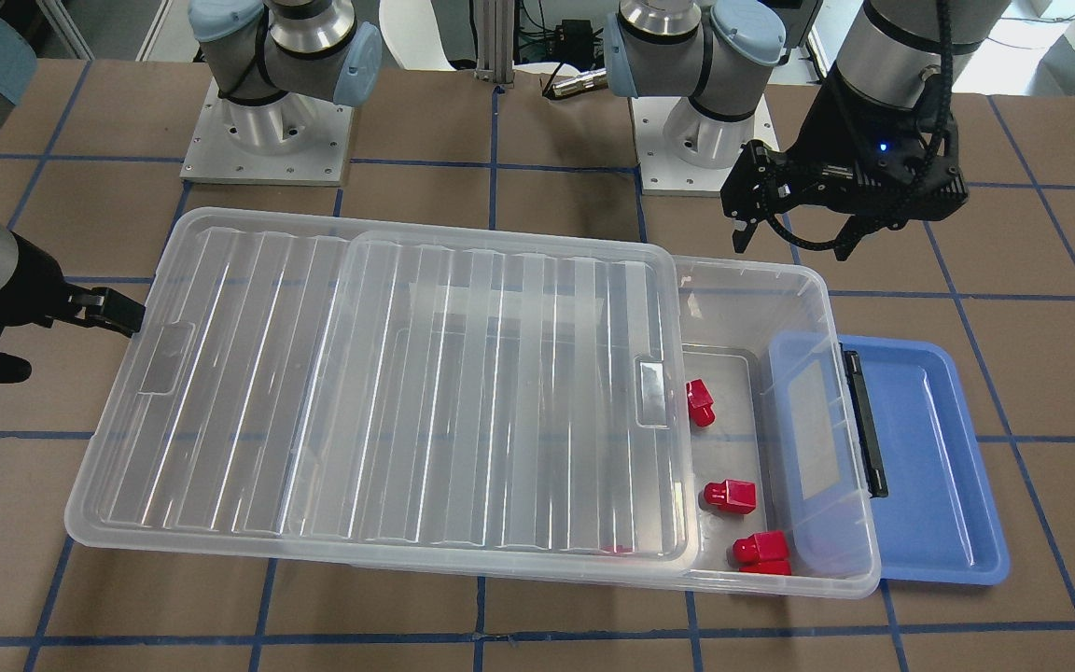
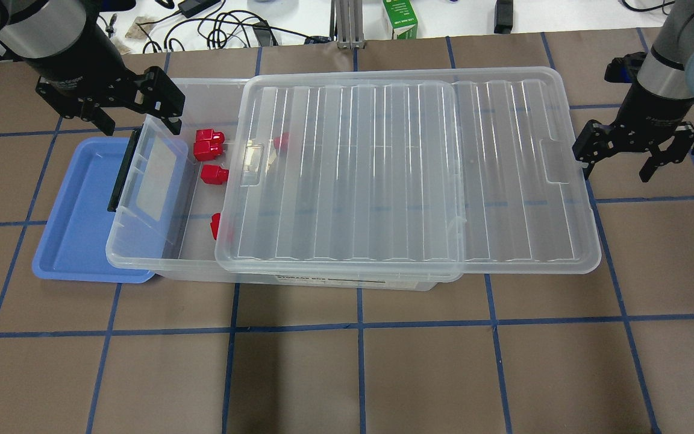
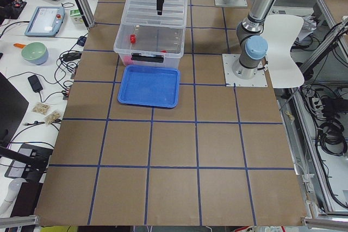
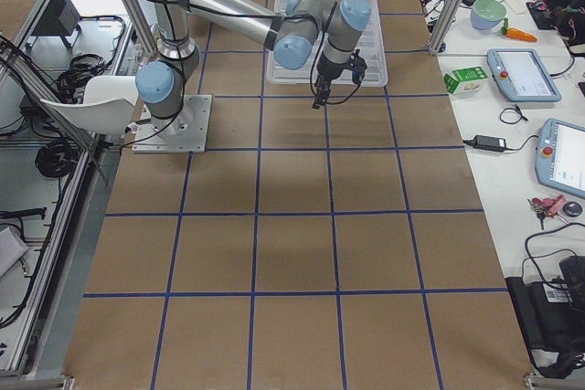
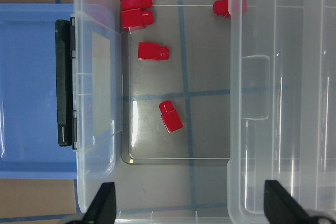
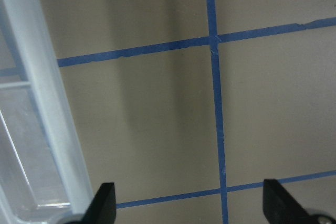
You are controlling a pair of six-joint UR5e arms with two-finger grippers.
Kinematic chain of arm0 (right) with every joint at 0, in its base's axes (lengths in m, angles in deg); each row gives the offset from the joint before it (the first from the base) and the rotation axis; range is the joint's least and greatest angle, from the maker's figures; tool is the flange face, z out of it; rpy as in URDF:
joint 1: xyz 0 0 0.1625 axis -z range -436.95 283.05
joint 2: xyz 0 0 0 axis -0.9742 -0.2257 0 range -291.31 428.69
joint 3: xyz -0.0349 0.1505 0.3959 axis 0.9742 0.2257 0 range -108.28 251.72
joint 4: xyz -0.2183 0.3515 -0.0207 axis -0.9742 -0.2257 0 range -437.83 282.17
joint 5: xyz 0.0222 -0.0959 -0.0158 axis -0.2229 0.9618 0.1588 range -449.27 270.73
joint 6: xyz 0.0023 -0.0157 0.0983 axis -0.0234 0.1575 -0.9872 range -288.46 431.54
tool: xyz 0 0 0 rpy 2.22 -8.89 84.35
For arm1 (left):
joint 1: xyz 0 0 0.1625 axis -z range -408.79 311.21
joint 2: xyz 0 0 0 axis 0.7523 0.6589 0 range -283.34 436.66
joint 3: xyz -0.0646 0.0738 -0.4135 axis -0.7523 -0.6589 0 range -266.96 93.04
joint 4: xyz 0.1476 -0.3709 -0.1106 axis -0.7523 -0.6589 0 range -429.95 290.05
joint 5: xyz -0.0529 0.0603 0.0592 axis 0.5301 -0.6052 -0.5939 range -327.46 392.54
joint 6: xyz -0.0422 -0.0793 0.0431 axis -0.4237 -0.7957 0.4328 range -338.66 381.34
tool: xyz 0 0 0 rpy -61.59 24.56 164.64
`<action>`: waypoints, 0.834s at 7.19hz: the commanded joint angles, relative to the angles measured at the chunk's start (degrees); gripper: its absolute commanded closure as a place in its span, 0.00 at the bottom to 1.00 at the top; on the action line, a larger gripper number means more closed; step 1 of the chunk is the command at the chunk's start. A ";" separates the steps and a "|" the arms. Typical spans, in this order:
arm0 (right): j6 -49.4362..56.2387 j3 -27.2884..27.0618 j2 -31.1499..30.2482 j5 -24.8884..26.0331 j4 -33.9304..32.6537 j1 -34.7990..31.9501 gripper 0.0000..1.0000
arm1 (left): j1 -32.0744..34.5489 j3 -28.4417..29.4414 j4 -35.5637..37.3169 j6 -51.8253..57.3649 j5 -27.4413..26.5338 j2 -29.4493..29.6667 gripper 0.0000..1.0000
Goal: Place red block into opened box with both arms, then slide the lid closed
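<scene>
The clear box (image 2: 142, 260) lies across the table with its lid (image 2: 413, 181) slid toward my right side, leaving the left end uncovered. Several red blocks (image 5: 153, 52) lie on the box floor in that open end, and one (image 5: 230, 5) sits partly under the lid's edge. My left gripper (image 2: 136, 117) hangs open over the box's far left corner, holding nothing. Just off the lid's right end, my right gripper (image 2: 618, 166) is open and empty. The lid's rim (image 6: 47, 103) shows at the left edge of the right wrist view.
A blue tray (image 2: 76, 223) lies under and beyond the box's left end, beside the black bar (image 2: 119, 178). Cables and a green carton (image 2: 400, 18) sit behind the table's far edge. Brown table surface with blue tape lines (image 2: 359, 325) spreads in front.
</scene>
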 commanded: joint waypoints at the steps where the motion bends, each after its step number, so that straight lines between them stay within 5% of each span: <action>1: -0.10 0.07 0.56 -0.02 0.07 -1.84 0.00 | 0.05 0.03 0.00 -0.06 0.03 -0.01 0.00; 6: -8.60 0.25 0.73 -0.20 -0.02 -10.01 0.00 | 0.05 0.03 0.00 0.03 -0.05 -0.09 0.00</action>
